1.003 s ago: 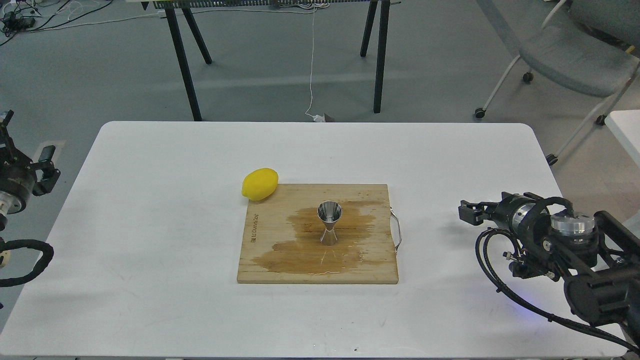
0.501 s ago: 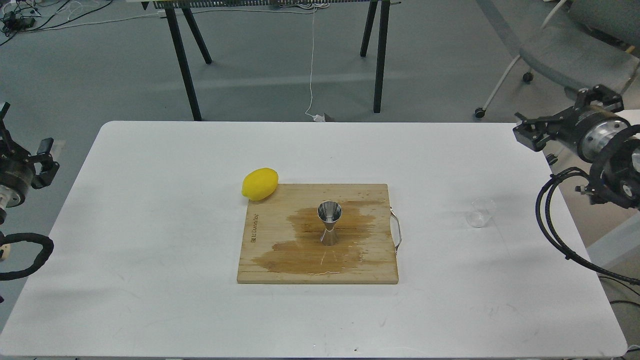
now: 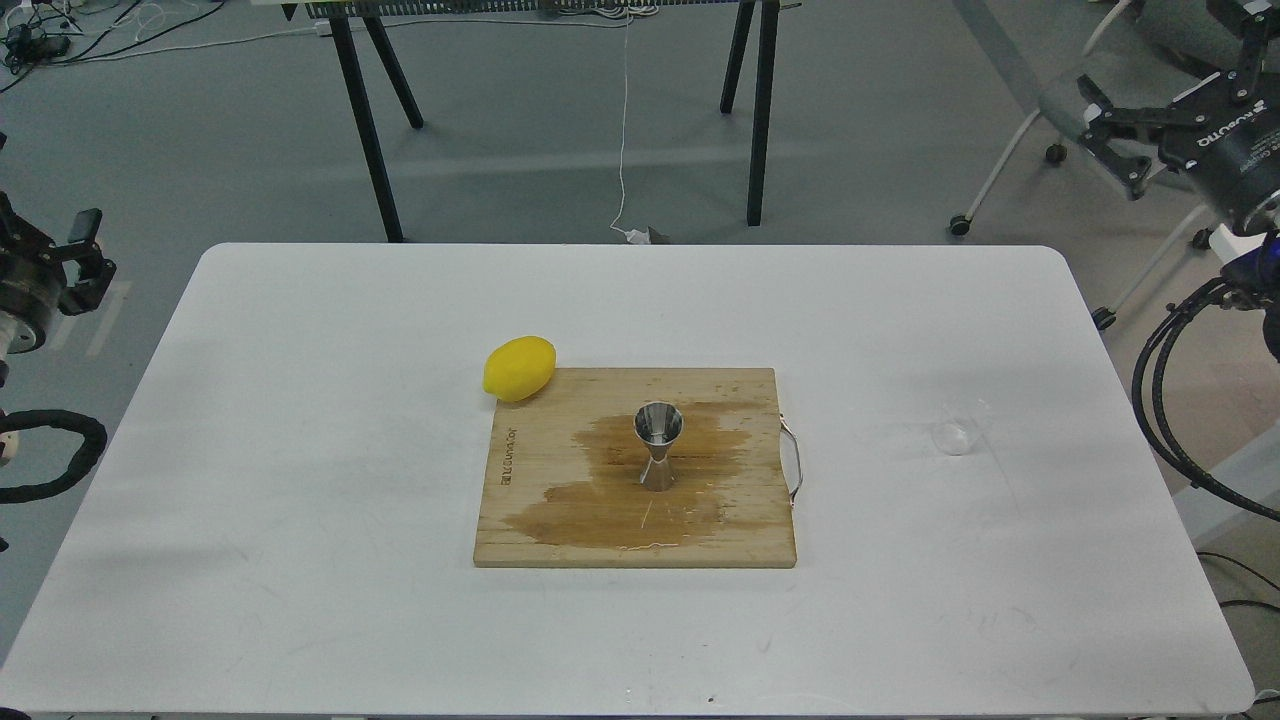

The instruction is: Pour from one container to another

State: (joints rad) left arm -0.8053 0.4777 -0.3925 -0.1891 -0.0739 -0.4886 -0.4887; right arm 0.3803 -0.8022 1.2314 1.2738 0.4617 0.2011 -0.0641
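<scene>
Glass cup [image 3: 955, 436] sits alone right of the board [image 3: 540, 500]; lemon [image 3: 519, 368] beside it, jigger [image 3: 659, 448] upright on the wet patch. Right gripper [image 3: 1112, 140] jaws spread, left gripper [image 3: 70, 262] can't tell.

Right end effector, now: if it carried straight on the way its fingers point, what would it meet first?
Probably nothing on the table. The right end effector is raised beyond the table's far right corner, fingers pointing left over open floor. The glass cup sits well nearer the robot. Depth is uncertain.
</scene>
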